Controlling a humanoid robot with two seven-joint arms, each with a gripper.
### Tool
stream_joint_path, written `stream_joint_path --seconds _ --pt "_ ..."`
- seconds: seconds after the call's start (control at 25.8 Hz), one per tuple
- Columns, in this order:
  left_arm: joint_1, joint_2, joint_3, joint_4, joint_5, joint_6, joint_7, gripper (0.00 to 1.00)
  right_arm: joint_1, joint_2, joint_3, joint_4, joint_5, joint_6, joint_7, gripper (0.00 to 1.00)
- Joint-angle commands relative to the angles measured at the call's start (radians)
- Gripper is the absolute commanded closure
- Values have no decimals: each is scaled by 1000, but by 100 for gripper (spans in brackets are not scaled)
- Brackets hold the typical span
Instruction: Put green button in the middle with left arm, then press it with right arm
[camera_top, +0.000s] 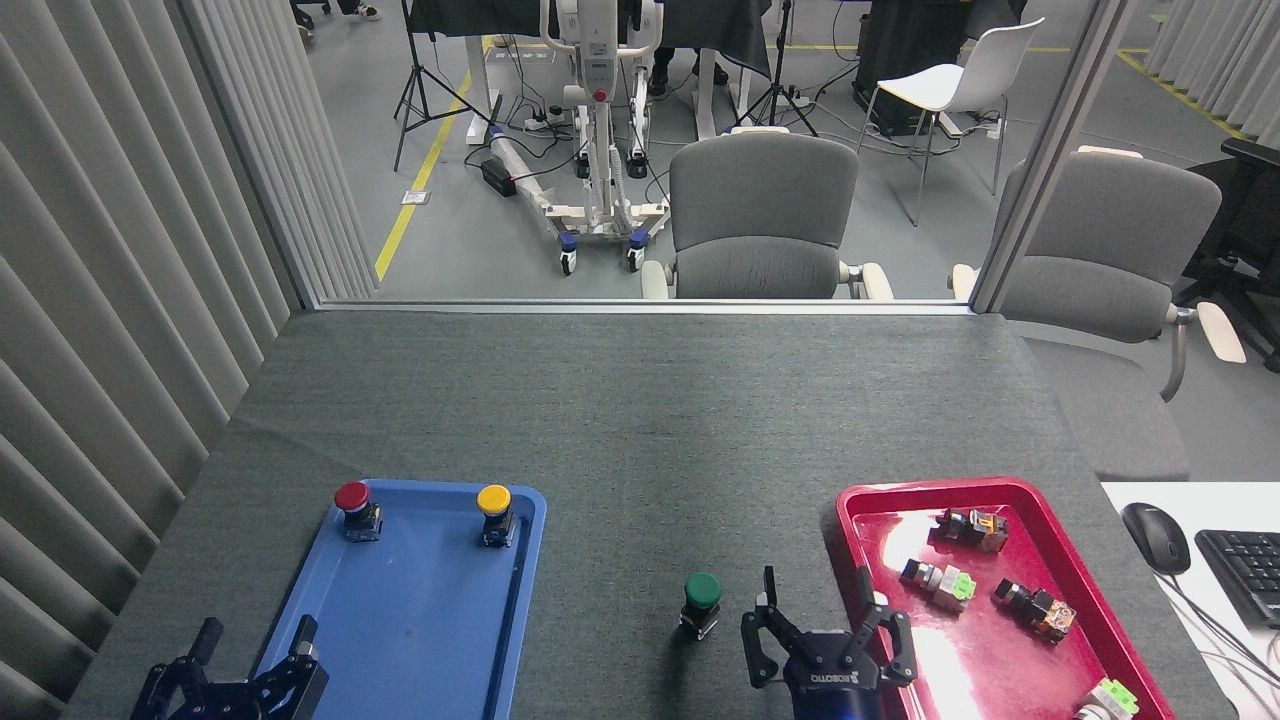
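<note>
The green button (702, 603) stands upright on the bare felt (640, 420) between the two trays, its dark green cap fully in view. My right gripper (815, 612) is just to its right, apart from it, fingers spread open with nothing held, partly over the red tray's left rim. My left gripper (255, 640) sits low at the bottom left by the blue tray's near corner, open and empty.
A blue tray (420, 620) holds a red-capped button (354, 508) and a yellow-capped button (495, 512). A red tray (880, 500) holds several switch parts. A mouse (1155, 536) and keyboard (1245, 572) lie on a white desk at right.
</note>
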Motion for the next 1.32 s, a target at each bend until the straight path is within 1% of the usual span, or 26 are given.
stream_joint_path --seconds 0.0,0.08,0.15,0.19,0.23,0.39,0.46,0.58,0.81,0.93,1.01,1.28 --pt "0 -1 0 4 -1 -20 2 0 72 -23 -49 -55 -3 -38 11 1" --pt "-6 2 -1 10 -1 -62 1 0 108 -37 -57 -101 -3 -33 62 1" --pt "-22 8 -1 14 -1 -103 -2 0 114 -63 -67 -127 -3 -30 140 1" --pt "-32 23 -1 16 0 -116 -2 0 117 -75 -80 -141 -3 -32 170 1" --pt "-35 36 -1 16 0 -119 -4 0 118 -86 -96 -157 -3 -38 184 1" --pt "-51 31 3 42 -3 -123 -4 0 157 -114 -115 -193 -18 -41 186 1" --pt "-71 23 2 51 -3 -128 -2 0 166 -115 -126 -194 -20 -46 186 1" --pt "-75 16 0 65 -1 -128 -4 0 171 -115 -142 -200 -21 -90 186 1" --pt "-77 -6 -9 76 -1 -146 -2 0 172 -112 -142 -217 -21 -99 192 0" --pt "-74 17 -10 70 0 -157 15 0 174 -104 -187 -219 -21 -98 192 0" --pt "-74 40 -17 68 2 -183 28 0 172 -103 -195 -219 -21 -98 192 0" --pt "-80 36 -20 74 6 -178 30 0 172 -101 -193 -219 -21 -98 192 0"
